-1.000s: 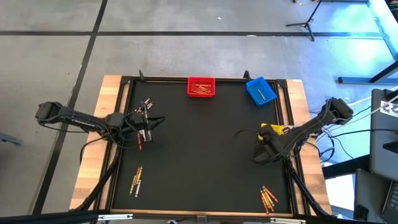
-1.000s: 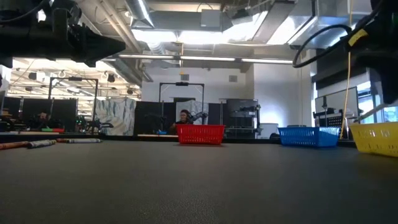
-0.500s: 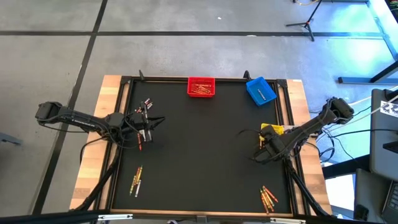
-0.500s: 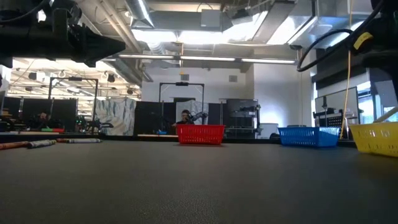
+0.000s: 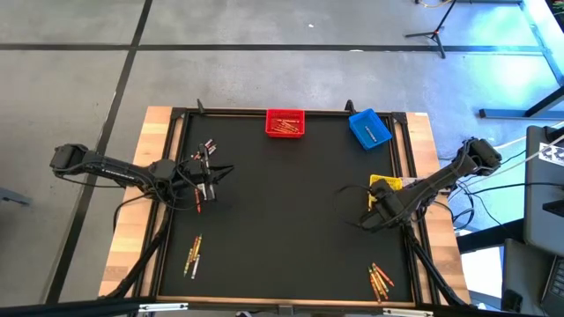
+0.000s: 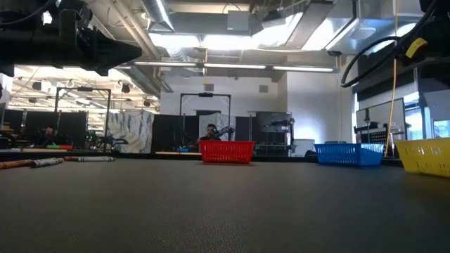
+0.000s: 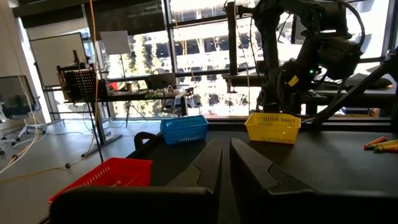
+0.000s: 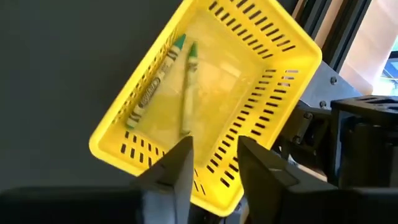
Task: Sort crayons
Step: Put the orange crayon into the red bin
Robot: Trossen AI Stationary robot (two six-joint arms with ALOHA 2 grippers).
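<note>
While the left tool (image 5: 204, 180) hovers clenched, right tool (image 8: 211, 158) poised above yellow bin (image 8: 261, 81), parted, nothing between.

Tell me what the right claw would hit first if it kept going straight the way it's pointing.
Most likely the yellow bin: the right claw points down into it, fingers parted, above two green-tipped crayons there. One crayon sits right in line, though depth is unclear.

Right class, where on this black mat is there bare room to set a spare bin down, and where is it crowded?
Bare: the wide middle of the mat, between the red bin at the far edge and the near edge. Crowded: the left side, with crayons and the left gripper, and the right side, with the yellow bin, the right gripper and more crayons.
</note>
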